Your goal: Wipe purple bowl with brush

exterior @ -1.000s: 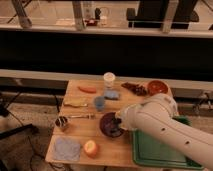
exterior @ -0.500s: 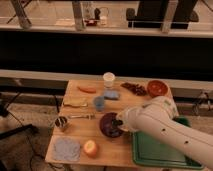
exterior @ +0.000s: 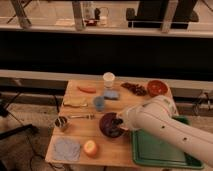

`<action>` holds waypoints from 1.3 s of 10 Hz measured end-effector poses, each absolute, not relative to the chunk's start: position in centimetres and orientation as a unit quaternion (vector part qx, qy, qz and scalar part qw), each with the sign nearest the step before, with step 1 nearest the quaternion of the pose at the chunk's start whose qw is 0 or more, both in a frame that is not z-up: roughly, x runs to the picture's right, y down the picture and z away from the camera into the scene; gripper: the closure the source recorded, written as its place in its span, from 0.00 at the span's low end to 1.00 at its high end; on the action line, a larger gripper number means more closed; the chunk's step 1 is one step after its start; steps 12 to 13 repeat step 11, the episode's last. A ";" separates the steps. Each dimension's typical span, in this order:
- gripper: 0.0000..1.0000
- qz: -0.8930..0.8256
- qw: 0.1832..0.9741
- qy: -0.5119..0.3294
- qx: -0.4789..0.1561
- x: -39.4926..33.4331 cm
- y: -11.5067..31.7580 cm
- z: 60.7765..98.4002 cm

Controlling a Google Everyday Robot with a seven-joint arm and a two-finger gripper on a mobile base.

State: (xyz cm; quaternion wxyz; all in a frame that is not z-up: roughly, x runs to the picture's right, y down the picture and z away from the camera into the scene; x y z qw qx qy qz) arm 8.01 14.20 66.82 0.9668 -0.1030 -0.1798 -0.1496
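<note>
The purple bowl (exterior: 108,125) sits on the wooden table (exterior: 80,131), near the middle front. My gripper (exterior: 119,121) is well above the bowl's right rim, at the end of the white arm (exterior: 165,125). A small dark thing at the gripper, over the bowl's inside, looks like the brush (exterior: 116,123); I cannot make it out apart from the gripper. The arm hides the bowl's right edge.
On the table: a blue cup (exterior: 99,103), a silvery utensil (exterior: 81,116), a small metal cup (exterior: 61,123), a blue cloth (exterior: 66,148), an apple-like fruit (exterior: 90,148), a white cup (exterior: 108,79), an orange-red bowl (exterior: 157,87). A green tray (exterior: 155,150) lies front right.
The arm and gripper have shifted slightly above the bowl's right rim; the bowl and other things have stayed put.
</note>
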 end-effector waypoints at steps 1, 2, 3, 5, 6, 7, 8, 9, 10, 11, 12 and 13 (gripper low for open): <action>0.81 -0.150 0.967 -0.180 -0.103 8.0 14.2 66.7; 0.69 -0.150 0.967 -0.180 -0.103 8.0 14.2 66.7; 0.58 -0.151 0.966 -0.181 -0.103 8.0 14.2 66.7; 0.40 -0.151 0.966 -0.180 -0.104 8.0 14.2 66.7; 0.28 -0.151 0.967 -0.179 -0.104 8.0 14.2 66.8; 0.22 -0.150 0.968 -0.176 -0.097 7.7 13.7 66.9; 0.20 -0.150 0.968 -0.177 -0.093 7.6 13.4 67.1; 0.20 -0.149 0.969 -0.180 -0.085 7.3 13.1 67.0; 0.20 -0.148 0.969 -0.179 -0.084 7.4 13.1 67.0; 0.20 -0.149 0.969 -0.179 -0.082 7.4 13.0 67.0; 0.20 -0.149 0.969 -0.179 -0.082 7.4 13.0 67.0; 0.20 -0.149 0.969 -0.179 -0.082 7.4 13.0 67.0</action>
